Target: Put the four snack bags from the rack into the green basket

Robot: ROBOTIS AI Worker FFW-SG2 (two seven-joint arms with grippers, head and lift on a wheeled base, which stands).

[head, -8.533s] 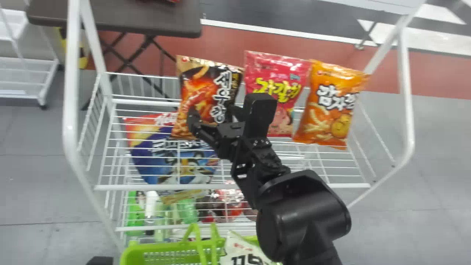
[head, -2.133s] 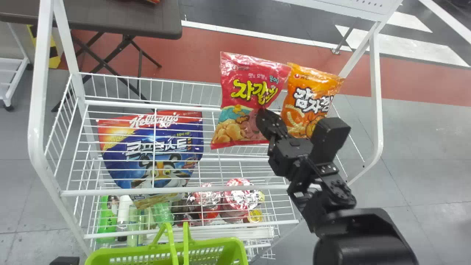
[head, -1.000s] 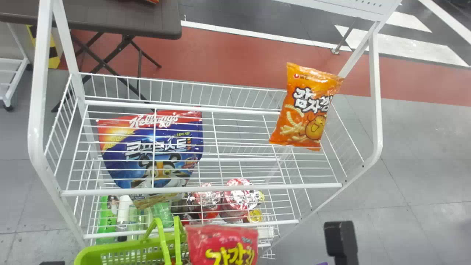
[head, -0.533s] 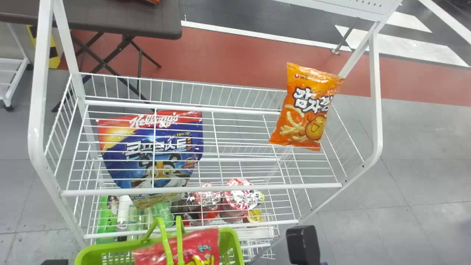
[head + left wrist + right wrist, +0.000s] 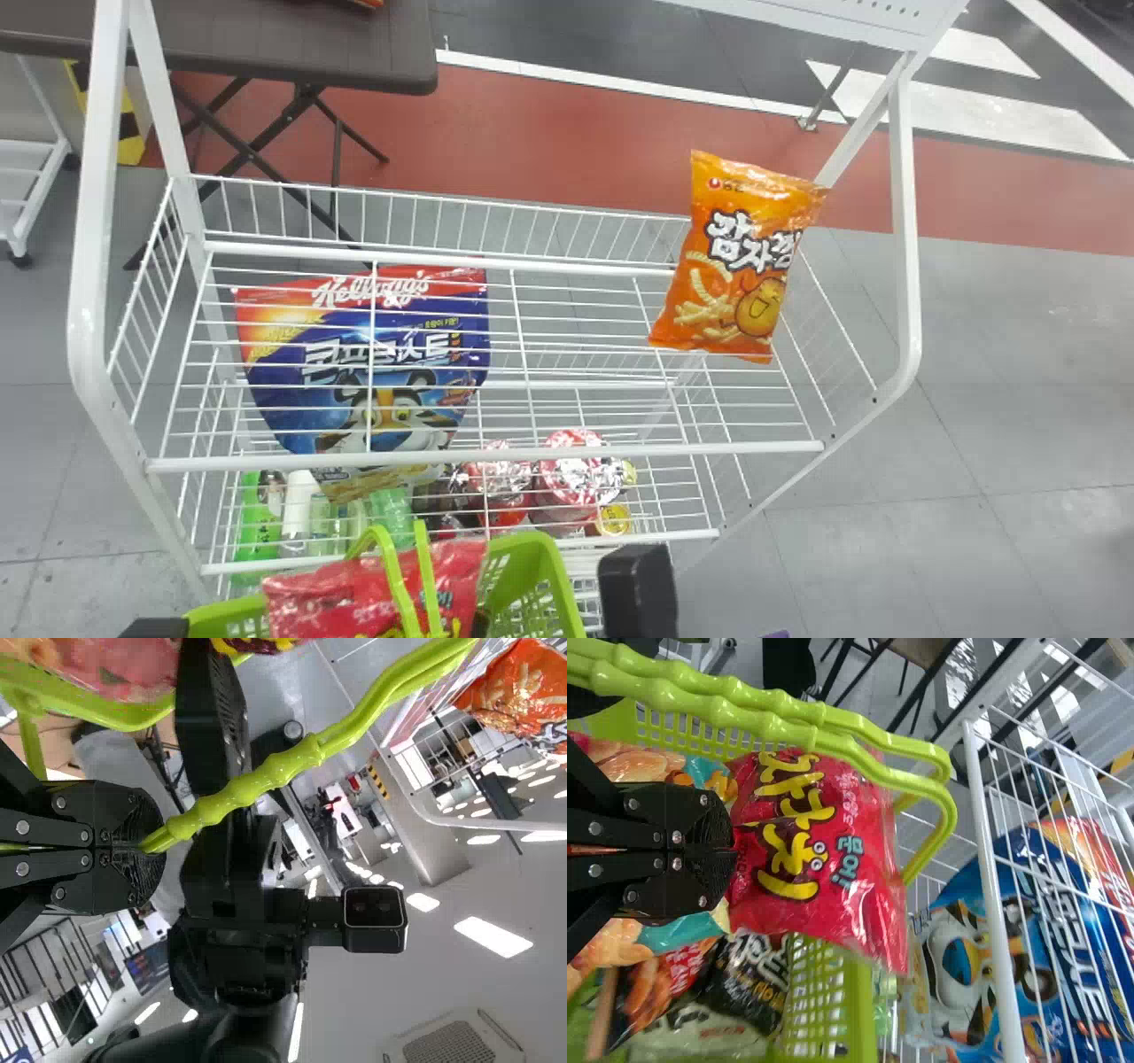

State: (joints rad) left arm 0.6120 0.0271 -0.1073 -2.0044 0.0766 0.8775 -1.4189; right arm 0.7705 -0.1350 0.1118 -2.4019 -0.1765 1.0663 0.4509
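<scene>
Yellow Korean lettering (image 5: 788,889) on red bag (image 5: 873,912), white lettering (image 5: 725,237) on orange bag (image 5: 709,306), blue bag (image 5: 297,403)

The head view's bottom edge cuts off the green basket (image 5: 556,578) and red bag (image 5: 341,598).

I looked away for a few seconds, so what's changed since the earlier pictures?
The right end effector took hold of the pink snack bag and brought it from the rack back toward the robot and leftward, to the green basket. The dark snack bag also left the rack and now lies in the basket. The orange bag and the blue cereal bag stayed put.
</scene>
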